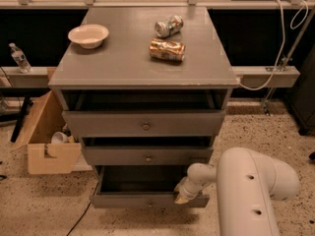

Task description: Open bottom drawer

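The bottom drawer [133,200] is the slimmest of three grey drawers in the grey cabinet. It stands pulled out toward me, with its dark inside showing and a small round knob [149,204] at the centre of its front. My gripper [181,195] sits at the drawer's right front edge, at the end of the white arm [246,191] that reaches in from the lower right. The middle drawer [147,156] and the top drawer [145,124] above it stand slightly out.
On the cabinet top [123,58] are a white bowl [88,35], a silver can [168,25] and a gold can [167,49], both on their sides. A cardboard box [47,141] stands on the floor to the left. A water bottle [19,58] stands on a ledge at far left.
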Motion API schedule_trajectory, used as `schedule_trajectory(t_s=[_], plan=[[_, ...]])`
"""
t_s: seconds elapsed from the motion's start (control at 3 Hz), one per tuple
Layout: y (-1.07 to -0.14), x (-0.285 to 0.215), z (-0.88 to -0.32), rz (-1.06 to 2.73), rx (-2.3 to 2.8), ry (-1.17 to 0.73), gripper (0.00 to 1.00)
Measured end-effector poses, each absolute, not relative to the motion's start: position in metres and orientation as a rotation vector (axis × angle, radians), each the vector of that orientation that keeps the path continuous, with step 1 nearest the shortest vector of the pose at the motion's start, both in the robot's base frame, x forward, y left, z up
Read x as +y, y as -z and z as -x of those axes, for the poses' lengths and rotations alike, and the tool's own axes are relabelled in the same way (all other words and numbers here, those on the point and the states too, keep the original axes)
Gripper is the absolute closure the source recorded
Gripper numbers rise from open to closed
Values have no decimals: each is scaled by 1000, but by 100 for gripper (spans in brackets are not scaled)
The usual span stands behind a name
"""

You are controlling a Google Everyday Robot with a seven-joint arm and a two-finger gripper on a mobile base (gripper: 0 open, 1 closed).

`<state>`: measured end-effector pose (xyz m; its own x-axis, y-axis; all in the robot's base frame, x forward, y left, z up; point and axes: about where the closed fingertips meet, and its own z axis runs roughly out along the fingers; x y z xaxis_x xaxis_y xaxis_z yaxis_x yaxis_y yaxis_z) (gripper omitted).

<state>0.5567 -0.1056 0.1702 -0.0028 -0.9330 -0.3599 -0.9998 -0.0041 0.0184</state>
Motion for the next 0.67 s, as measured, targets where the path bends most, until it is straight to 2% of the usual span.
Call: schedule_trajectory(t_s=[0.67], plan=[[-170, -106, -557, 2029, 2027, -397, 50]])
